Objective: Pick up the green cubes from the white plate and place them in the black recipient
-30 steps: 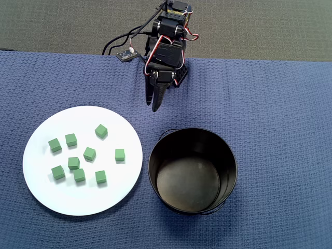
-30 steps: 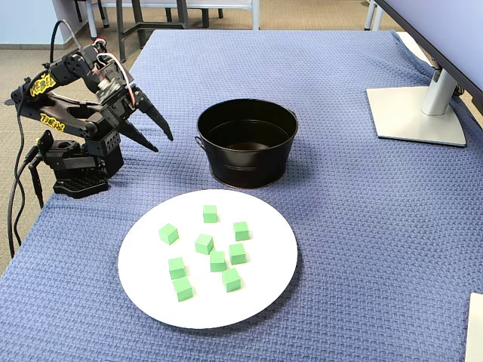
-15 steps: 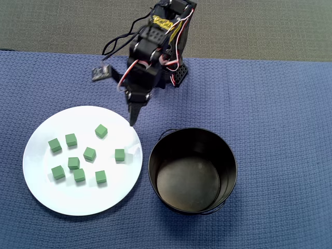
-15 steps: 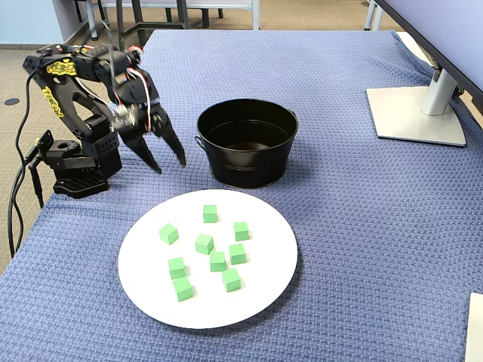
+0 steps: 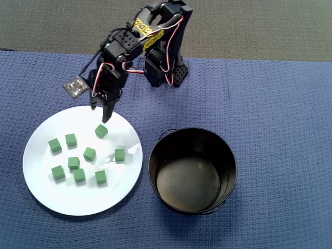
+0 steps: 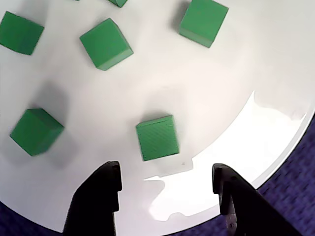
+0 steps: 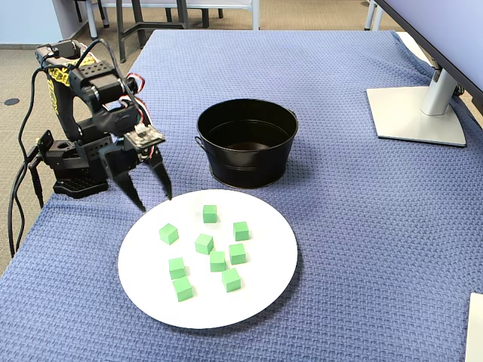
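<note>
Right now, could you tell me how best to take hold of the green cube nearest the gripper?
Grip that cube across its two flat side faces, coming straight down from above. It lies flat on the plate, apart from the other cubes, and the open gripper already hangs near it, so the fingers have room.

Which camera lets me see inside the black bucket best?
The overhead view: it looks straight down into the black bucket, showing its whole shiny bottom with no cubes inside. The fixed view shows the bucket from the side, mostly its wall and part of the inside. The wrist view doesn't show it.
</note>
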Robot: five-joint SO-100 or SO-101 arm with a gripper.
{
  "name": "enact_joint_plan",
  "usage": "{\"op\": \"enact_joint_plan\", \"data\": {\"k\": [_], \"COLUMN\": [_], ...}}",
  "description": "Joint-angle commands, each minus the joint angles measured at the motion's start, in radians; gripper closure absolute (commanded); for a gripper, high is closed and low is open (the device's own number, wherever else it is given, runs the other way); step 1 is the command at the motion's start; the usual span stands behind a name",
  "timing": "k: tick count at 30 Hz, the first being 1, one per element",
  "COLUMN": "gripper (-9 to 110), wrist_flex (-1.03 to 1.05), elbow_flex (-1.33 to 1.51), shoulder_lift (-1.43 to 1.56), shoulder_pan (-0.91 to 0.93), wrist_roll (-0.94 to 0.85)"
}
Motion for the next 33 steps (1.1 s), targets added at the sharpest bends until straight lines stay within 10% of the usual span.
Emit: {"op": "enact_joint_plan", "data": {"k": [1,33], "gripper": [84,79], "wrist_flex": [-0.025,-0.302], "elbow_flex": [-0.087,-0.035], "shoulder_lift": [-0.035,-0.296], "shoulder_pan": [0.028,-0.029], "wrist_roll": [-0.225,-0.249]}}
